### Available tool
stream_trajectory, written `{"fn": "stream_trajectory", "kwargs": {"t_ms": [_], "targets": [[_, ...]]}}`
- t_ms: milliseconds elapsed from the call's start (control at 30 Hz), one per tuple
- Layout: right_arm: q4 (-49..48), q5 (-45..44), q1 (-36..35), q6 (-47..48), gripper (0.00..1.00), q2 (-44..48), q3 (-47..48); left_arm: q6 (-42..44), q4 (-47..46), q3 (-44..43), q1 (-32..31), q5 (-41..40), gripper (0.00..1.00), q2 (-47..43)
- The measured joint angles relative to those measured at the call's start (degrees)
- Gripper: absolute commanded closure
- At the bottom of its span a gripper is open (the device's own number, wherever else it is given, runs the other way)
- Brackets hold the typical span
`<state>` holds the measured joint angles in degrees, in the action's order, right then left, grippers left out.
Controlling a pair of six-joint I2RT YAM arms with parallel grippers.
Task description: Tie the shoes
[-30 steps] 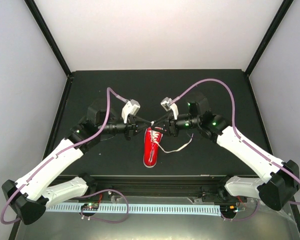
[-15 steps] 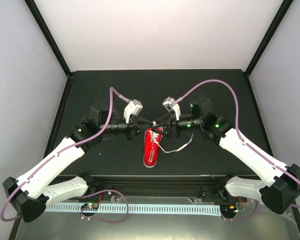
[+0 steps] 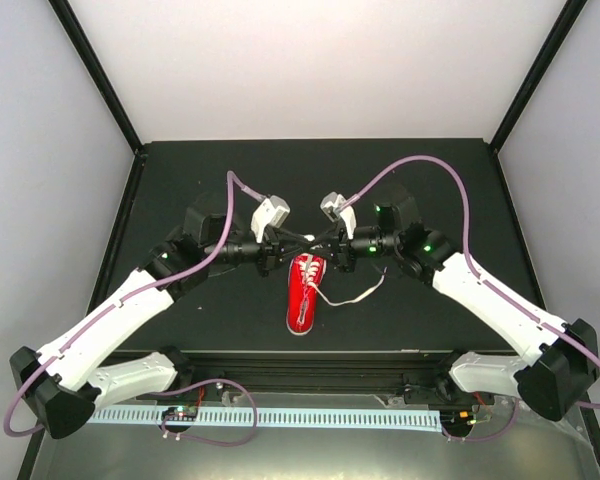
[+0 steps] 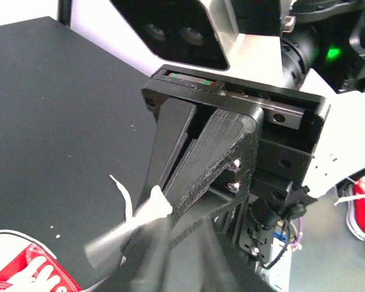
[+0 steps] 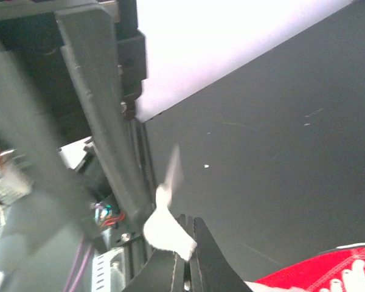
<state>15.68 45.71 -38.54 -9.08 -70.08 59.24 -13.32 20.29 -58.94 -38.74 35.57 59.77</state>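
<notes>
Top external view: the left arm has swung inward since a second ago, its elbow higher on the worktop (image 3: 420, 180) and the left hand (image 3: 296, 241) carried slightly rightward, its fingertips still at those of the right hand (image 3: 318, 241). The right hand sits almost where it was; its fingers, which were parted half a second ago, are now closed. The two hands face each other tip to tip over the toe end of the red sneaker (image 3: 302, 295).

The sneaker has not shifted. It lies near the middle of the worktop, toe cap away from the arm bases, sole down. A loose run of white lace (image 3: 358, 295) still curls on the worktop to its right, in the same curve as before.

Right wrist view: that hand's fingers are pressed together at the bottom of the picture, with a short, blurred piece of the lace pinched at their tips.

Left wrist view: the left hand's own fingers are a dark blur at the bottom edge, parted, with lace sticking out from the right hand's closed tips. A corner of the sneaker shows at the lower left.
</notes>
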Motion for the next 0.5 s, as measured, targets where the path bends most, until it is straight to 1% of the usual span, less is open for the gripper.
{"fn": "stream_trajectory", "kwargs": {"t_ms": [33, 67, 100, 200, 367, 433, 500], "targets": [[-0.28, -1.31, 0.00, -0.35, 0.99, 0.09, -0.02, 0.39, -0.04, 0.00, 0.00, -0.85, 0.31, 0.04], [-0.39, -3.23, 0.00, -0.94, 0.98, 0.31, -0.04, 0.48, -0.24, 0.00, -0.02, -1.75, 0.19, 0.13], [-0.61, -4.72, 0.00, -1.40, 0.98, 0.52, -0.13, 0.57, -0.55, 0.07, -0.02, -2.71, 0.14, 0.24], [-0.98, -10.58, 0.00, -3.30, 0.98, 1.73, -0.46, 0.76, -4.68, 3.23, -0.02, -6.47, 0.13, 0.22], [-1.05, -18.08, 0.00, -7.63, 0.98, 2.40, -0.46, 0.85, -12.76, 13.64, -0.22, -9.99, 0.17, 2.64], [-1.01, -20.02, 0.00, -9.46, 0.98, 2.21, -0.46, 1.18, -14.97, 16.11, -0.63, -10.82, 0.21, 4.96], [-1.07, -21.18, 0.00, -11.28, 0.98, 1.88, -0.46, 1.70, -16.33, 16.59, -1.16, -11.69, 0.31, 7.32]]}}
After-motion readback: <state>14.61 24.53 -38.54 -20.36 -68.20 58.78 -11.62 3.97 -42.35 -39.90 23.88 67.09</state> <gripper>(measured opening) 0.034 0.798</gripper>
